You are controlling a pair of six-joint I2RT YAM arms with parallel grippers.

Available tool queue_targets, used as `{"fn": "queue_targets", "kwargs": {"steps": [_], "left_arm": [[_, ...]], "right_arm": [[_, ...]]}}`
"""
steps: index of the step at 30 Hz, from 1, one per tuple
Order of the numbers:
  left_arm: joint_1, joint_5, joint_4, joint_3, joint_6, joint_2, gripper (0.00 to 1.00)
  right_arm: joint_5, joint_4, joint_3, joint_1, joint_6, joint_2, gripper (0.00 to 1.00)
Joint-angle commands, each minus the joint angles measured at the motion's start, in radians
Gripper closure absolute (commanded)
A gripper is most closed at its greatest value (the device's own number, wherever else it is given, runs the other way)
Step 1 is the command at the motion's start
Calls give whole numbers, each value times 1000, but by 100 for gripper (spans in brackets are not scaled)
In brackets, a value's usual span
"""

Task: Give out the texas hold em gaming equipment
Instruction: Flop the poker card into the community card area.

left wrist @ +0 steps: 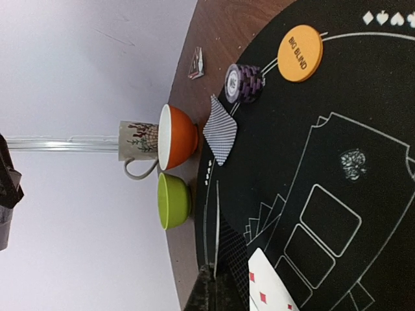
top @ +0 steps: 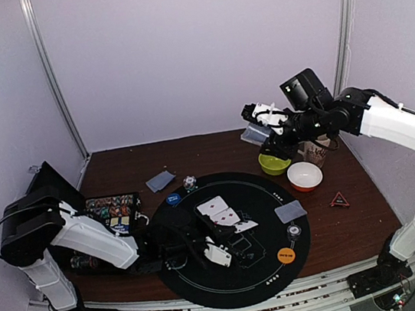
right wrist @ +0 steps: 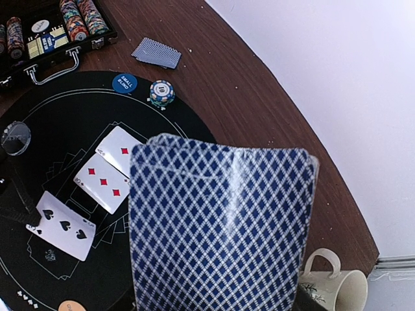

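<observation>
The right gripper (top: 255, 131) hangs high over the far right of the worktop (top: 371, 219). It is closed on blue-backed cards (right wrist: 220, 227) that fill its wrist view, their long axis roughly up and down there. How many cards it grips cannot be told.

From there the black mat (top: 274, 192) lies below, toward the robot's left and the near edge. The green bowl (top: 274, 164), white-orange bowl (top: 304, 176) and mug (top: 317, 151) stand almost directly beneath, beside the mat's back right rim. A face-down pair (top: 290, 211) lies at the mat's right rim, near a chip stack (top: 294, 230) and the orange disc (top: 285, 254).

The left gripper (top: 224, 247) sits low over the mat's middle, just beside the face-up cards (top: 220, 212), so it is the nearer arm there. Its jaws are shut.

The mat is flat, with bare room along its front. Any lowering path for the right arm, I judge, must clear the bowls.
</observation>
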Motion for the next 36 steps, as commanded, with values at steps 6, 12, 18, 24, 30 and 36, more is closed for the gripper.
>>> {"fn": "queue_targets", "kwargs": {"steps": [6, 12, 18, 24, 30, 36], "left_arm": [[1, 4, 119, 22, 143, 115, 100], [-2, 28, -65, 27, 115, 124, 100], [-2, 65, -209, 43, 64, 116, 100], [2, -5, -178, 63, 52, 174, 100], [22, -2, -161, 70, 84, 186, 100], [44, -9, -198, 72, 111, 183, 100]], "right_arm": [[-13, -5, -4, -6, 19, -38, 50], [-20, -2, -8, -6, 20, -37, 50], [-22, 1, -7, -6, 18, -34, 50], [-24, 1, -5, -6, 16, -31, 50], [-22, -5, -4, -6, 12, -35, 50], [-21, -3, -14, -6, 11, -40, 50]]}}
